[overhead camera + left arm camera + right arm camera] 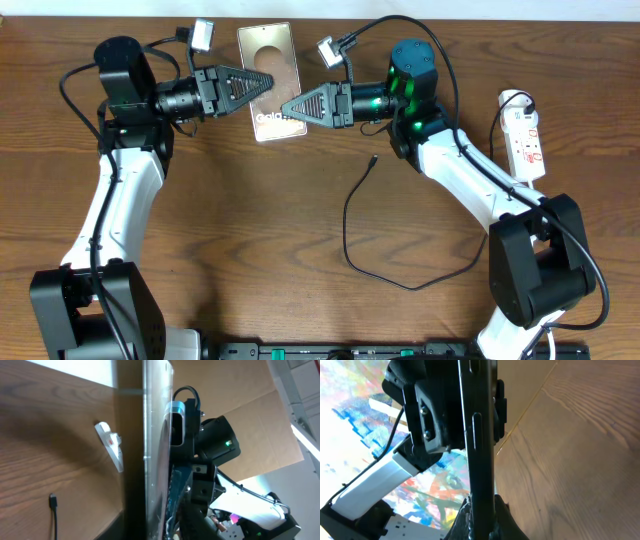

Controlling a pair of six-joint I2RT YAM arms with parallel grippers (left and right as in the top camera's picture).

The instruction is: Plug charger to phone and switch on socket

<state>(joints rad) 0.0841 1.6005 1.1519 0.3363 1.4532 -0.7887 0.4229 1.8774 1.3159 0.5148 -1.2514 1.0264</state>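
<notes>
Two arms position the phone [266, 60]: right fingers [289, 108] clamped on it, left fingers [268, 80] unclear; next, grasp the charger [345, 225] lying right of it.

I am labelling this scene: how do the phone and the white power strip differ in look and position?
The phone is broad and bronze with a silver edge; the power strip is narrow and white with red marks. The phone is between the left pincer and right pincer; the power strip lies far right, touched by neither. Both are flat rectangles.
</notes>
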